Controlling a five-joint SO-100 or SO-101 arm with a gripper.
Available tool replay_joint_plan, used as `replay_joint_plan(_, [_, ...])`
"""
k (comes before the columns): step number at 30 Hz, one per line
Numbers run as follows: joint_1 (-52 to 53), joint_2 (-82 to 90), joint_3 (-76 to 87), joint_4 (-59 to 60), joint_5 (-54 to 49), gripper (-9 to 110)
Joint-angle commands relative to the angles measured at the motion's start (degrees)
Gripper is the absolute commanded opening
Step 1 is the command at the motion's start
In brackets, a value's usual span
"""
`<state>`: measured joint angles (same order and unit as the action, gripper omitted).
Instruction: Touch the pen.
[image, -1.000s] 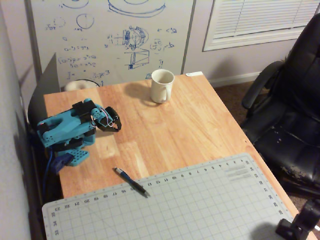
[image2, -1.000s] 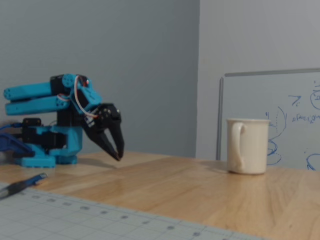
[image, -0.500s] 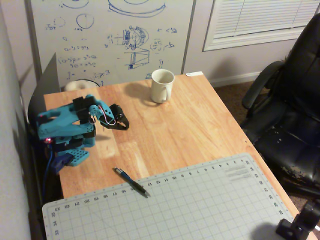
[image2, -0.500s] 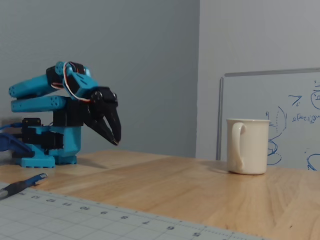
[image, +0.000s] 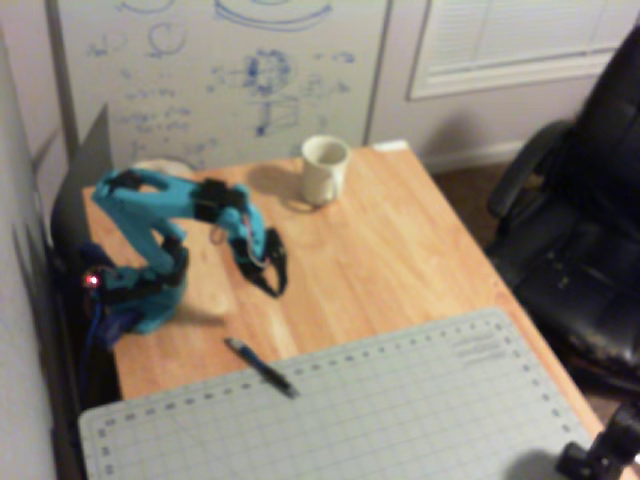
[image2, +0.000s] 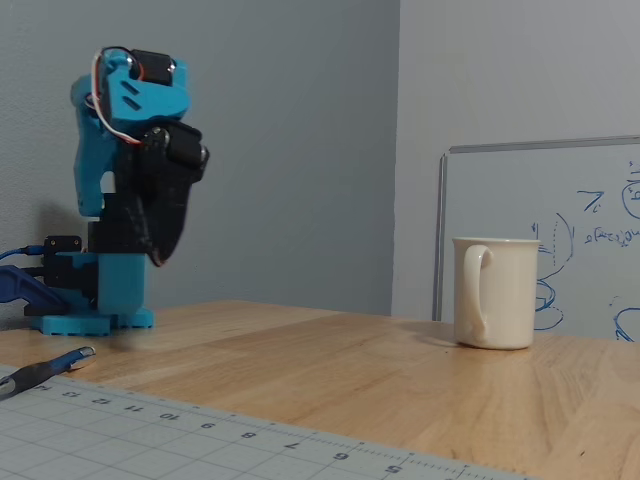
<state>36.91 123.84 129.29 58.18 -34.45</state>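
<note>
Whiteboard and grey wall back a wooden table (image: 400, 250) whose near edge carries a cutting mat (image: 380, 410). Across that mat's far-left edge lies the pen (image: 260, 367), likely light, stiff and prone to roll; a mid-barrel touch suits. Above, the pincer (image: 272, 268) hangs, spread unclear.
</note>
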Motion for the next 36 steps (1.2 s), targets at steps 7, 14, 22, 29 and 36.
replay_joint_plan(7, [10.72, -18.19, -15.12, -1.05, -11.16, 0])
replay_joint_plan(14, [12.48, -29.62, -21.01, -1.05, -12.48, 1])
replay_joint_plan(22, [15.29, -33.22, -23.82, -0.35, -14.50, 1])
replay_joint_plan(29, [21.97, -33.40, -24.26, -0.35, -28.13, 1])
replay_joint_plan(36, [20.74, -33.40, -23.99, -0.97, -29.44, 1])
